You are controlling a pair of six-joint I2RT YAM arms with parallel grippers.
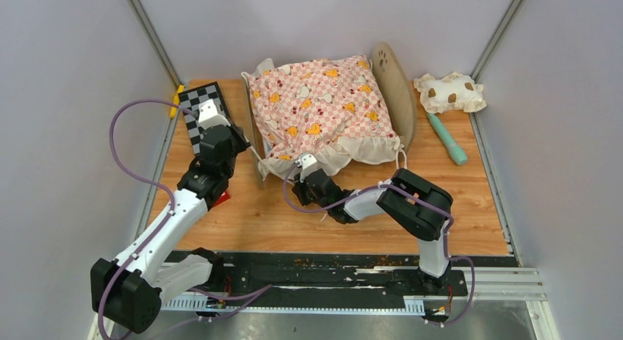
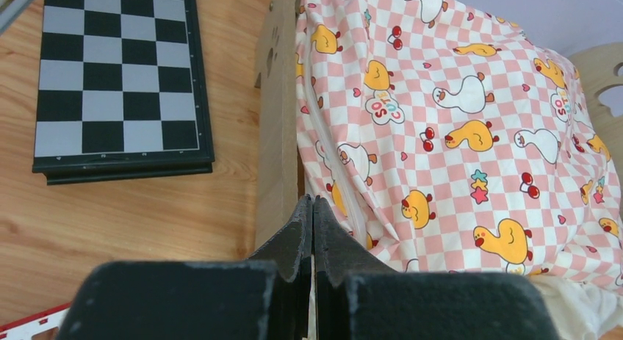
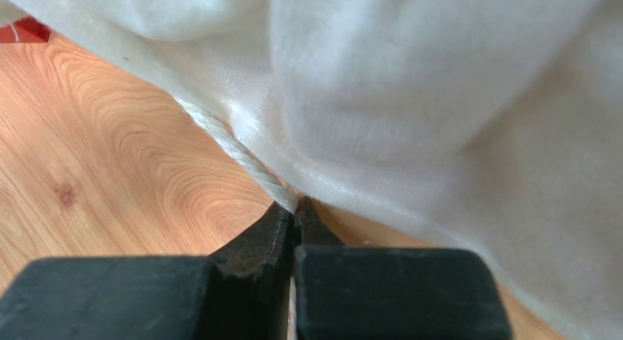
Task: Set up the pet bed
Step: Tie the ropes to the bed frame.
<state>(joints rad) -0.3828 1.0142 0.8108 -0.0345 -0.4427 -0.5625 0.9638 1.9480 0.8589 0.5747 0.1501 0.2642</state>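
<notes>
Cushion [image 1: 319, 109] fitting under way: right gripper [image 3: 295, 205] pinches its cord [image 3: 235, 153], left gripper [image 2: 313, 208] closed on a cord beside bed [image 1: 398, 90]; next, likely tension the cord carefully

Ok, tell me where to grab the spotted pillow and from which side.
Pinch the spotted pillow by the ruffle along its near edge, coming from above. It lies flat in the far right corner, hemmed by walls, the headboard and the teal stick, so a level approach looks crowded. The thin frill should suit the jaws better than the stuffed middle.
</notes>
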